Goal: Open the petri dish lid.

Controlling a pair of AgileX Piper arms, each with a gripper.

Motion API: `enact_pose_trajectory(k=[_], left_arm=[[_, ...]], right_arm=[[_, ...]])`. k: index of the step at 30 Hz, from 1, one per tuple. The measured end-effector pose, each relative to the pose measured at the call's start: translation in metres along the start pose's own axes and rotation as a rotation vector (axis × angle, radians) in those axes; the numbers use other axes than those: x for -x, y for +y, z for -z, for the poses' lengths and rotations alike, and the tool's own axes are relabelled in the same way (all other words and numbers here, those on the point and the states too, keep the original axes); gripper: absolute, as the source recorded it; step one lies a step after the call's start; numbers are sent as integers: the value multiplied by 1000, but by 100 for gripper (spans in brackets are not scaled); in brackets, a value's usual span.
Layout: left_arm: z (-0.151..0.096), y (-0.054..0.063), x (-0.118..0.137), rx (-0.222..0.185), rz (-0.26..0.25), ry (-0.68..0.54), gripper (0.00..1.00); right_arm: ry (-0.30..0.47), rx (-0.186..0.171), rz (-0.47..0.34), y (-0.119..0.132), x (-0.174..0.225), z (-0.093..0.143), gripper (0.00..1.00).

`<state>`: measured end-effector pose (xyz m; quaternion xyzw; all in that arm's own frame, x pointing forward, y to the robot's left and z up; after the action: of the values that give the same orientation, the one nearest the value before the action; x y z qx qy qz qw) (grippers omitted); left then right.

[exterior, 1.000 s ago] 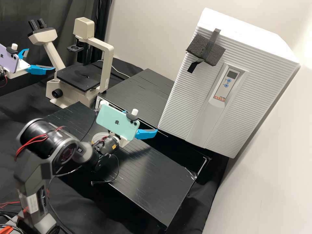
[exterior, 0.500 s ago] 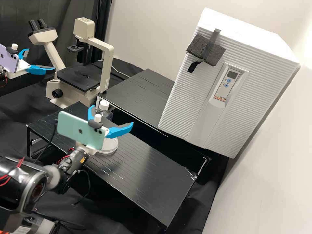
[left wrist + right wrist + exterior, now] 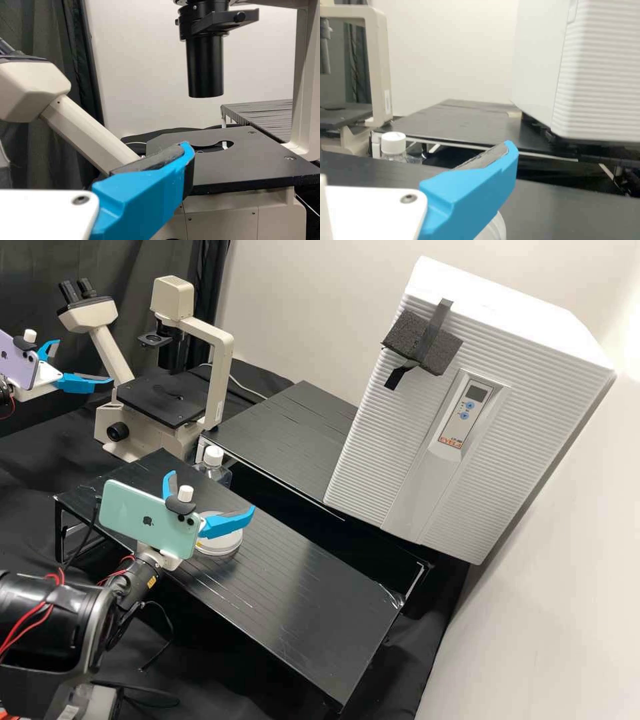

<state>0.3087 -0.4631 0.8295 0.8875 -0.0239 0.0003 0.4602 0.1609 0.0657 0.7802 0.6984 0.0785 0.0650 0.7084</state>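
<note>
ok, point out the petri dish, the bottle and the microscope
Petri dish (image 3: 223, 547): high view, on its near edge.
Bottle (image 3: 393, 143): right wrist view, on its white cap.
Microscope (image 3: 205, 65): left wrist view, on its black upright tube.

Quantities: two end effectors, left (image 3: 85, 361) and right (image 3: 213, 490); two phones, purple (image 3: 17, 363) and green (image 3: 153, 517); two tabletops, near (image 3: 300, 613) and far (image 3: 280, 433); one each: microscope (image 3: 222, 373), white cabinet (image 3: 533, 373), foam block (image 3: 405, 333), capped bottle (image 3: 213, 457), petri dish (image 3: 223, 545).

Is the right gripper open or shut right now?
Open: in the high view, the right gripper has its two blue fingers spread wide apart.
</note>
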Motion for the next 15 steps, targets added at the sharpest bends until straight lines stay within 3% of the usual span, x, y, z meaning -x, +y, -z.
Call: enact_pose_trajectory(k=[6, 15], left_arm=[[0, 0, 0, 0, 0, 0, 100], [0, 0, 0, 0, 0, 0, 100]], right_arm=[[-52, 7, 14, -5, -2, -7, 100], [-124, -20, -43, 5, 2, -10, 100]])
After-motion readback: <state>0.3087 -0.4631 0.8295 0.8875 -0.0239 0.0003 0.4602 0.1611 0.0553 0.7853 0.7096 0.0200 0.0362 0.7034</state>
